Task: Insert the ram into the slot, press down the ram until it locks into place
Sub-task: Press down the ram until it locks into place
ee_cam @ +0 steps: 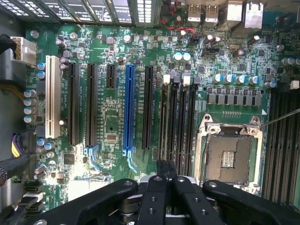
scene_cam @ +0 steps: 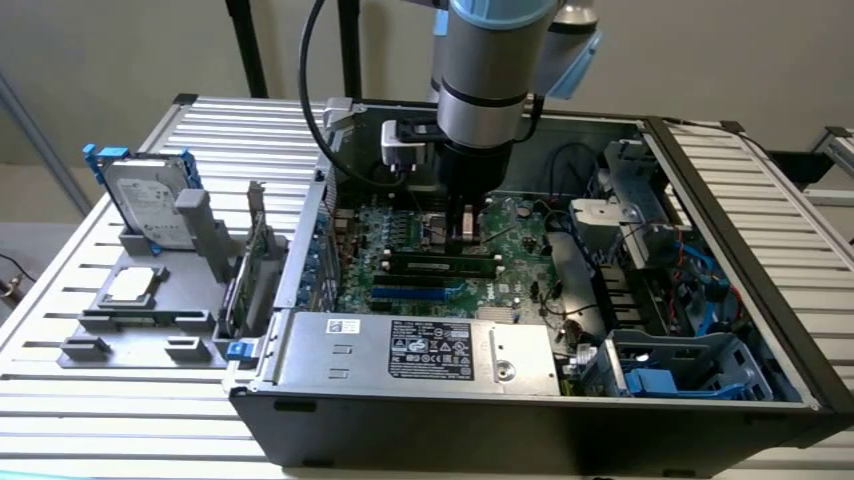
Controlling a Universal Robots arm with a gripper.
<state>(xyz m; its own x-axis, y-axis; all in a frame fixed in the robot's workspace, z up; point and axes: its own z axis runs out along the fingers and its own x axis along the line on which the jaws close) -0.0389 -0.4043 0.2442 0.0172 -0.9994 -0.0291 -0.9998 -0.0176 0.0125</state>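
Jaws of the gripper (ee_cam: 167, 180) stand close together at the near end of the memory sockets in the wrist view; whether they grasp anything cannot be told. In the exterior view the gripper (scene_cam: 465, 232) hangs low inside the open computer case (scene_cam: 747, 260), just above the motherboard (scene_cam: 514, 225).

Position of the task items:
- The ram (scene_cam: 437, 266) lies lengthwise in a socket on the motherboard, just in front of the gripper in the exterior view. Whether its end clips are locked cannot be told.
- The slot (ee_cam: 172, 123) is one of several parallel black sockets running away from the gripper in the wrist view, between the black expansion connectors and the CPU socket (ee_cam: 228, 151).
- A blue slot (ee_cam: 128, 110) of similar length runs parallel, further out from the gripper.

Surroundings:
- The robot arm (scene_cam: 494, 60) descends vertically into the case from above.
- The power supply (scene_cam: 420, 350) sits along the case's front edge in the exterior view, with a blue drive cage (scene_cam: 681, 370) at the exterior view's right.
- The case rests on a slatted metal table (scene_cam: 120, 400).
- On the table at the exterior view's left, a grey fixture (scene_cam: 134, 320) carries an upright hard drive (scene_cam: 147, 200).
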